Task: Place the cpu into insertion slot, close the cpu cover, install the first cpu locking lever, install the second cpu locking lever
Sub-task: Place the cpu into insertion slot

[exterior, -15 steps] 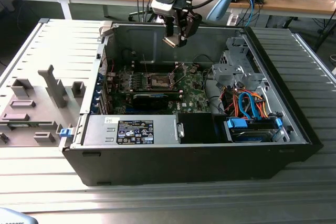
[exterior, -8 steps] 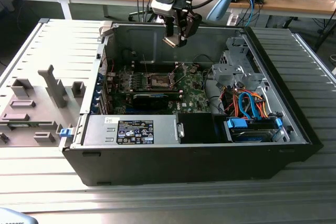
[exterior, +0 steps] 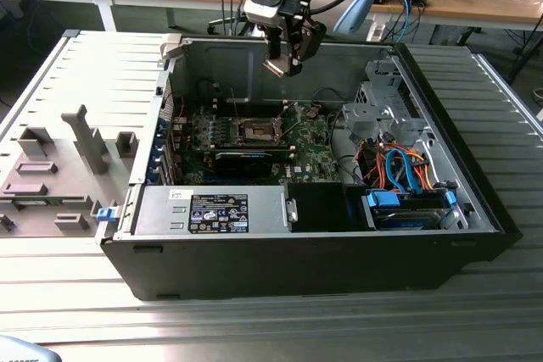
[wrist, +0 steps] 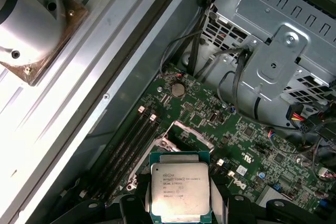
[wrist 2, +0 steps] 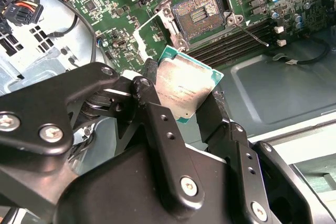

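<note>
Above the open computer case (exterior: 297, 260), my claw (exterior: 283, 65) hangs over the green motherboard (exterior: 310, 154), close to the case's far wall as the exterior view presents it.

Claw state: clamped on the cpu (wrist: 180, 190). My 2 black fingers (wrist 2: 155, 108) pinch it by 2 opposite edges. Its pale metal face is exposed in both wrist views, with a narrow green border around that face.

Position of the cpu: it is in the air between my fingertips, well apart from the board and touching nothing but the claw.

Position of the insertion slot (wrist 2: 202, 14): it sits on the motherboard below the claw. Its dark contact field is exposed inside a silver rim.

Position of the cpu cover (wrist: 194, 134): it is swung up off the slot and stands along 1 edge of it, so the square window does not lie over the contacts.

A thin metal rod (wrist 2: 252, 33) runs from 1 corner of the slot out across the black memory slots (wrist 2: 231, 45).

Surroundings in the exterior view:
1. A grey drive cage (exterior: 377, 103) stands on the exterior view's right of the motherboard, with orange and blue cables (exterior: 399, 167) just beside it.
2. A power supply (exterior: 212, 208) lies along the near wall of the case.
3. A grey side panel (exterior: 102, 74) lies flat on the exterior view's left of the case.
</note>
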